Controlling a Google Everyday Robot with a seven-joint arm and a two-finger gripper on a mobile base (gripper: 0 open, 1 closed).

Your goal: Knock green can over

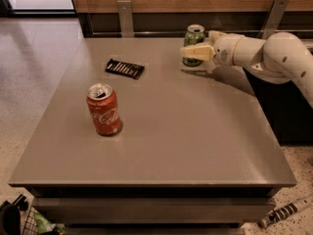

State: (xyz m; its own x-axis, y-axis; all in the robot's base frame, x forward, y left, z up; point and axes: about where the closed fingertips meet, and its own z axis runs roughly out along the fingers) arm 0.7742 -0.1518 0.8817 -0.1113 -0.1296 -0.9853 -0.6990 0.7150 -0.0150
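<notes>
Reach is the whole question here. The green can (193,39) stands upright near the far edge of the table (186,146), somewhat right of that edge's middle. The gripper (195,52) is right against it, its pale tip crossing the can's front at about mid-height. The arm (274,58) comes in over the table's right edge, so the can lies leftward from the wrist, toward the far-left corner.

The can's long axis is vertical and the gripper lies roughly level, square across that axis. Tip and can seem to touch, though from this angle the tip may only hang just in front. The gripper is mostly open, but whether it has any hold on the can I cannot tell.

A sweep to the left, landing above the can's middle, would likely topple it, while a low push might only slide it. The red can (104,109) stands well apart toward the near-left corner. A dark packet (125,68) lies flat left of the green can, probably out of its fall.
</notes>
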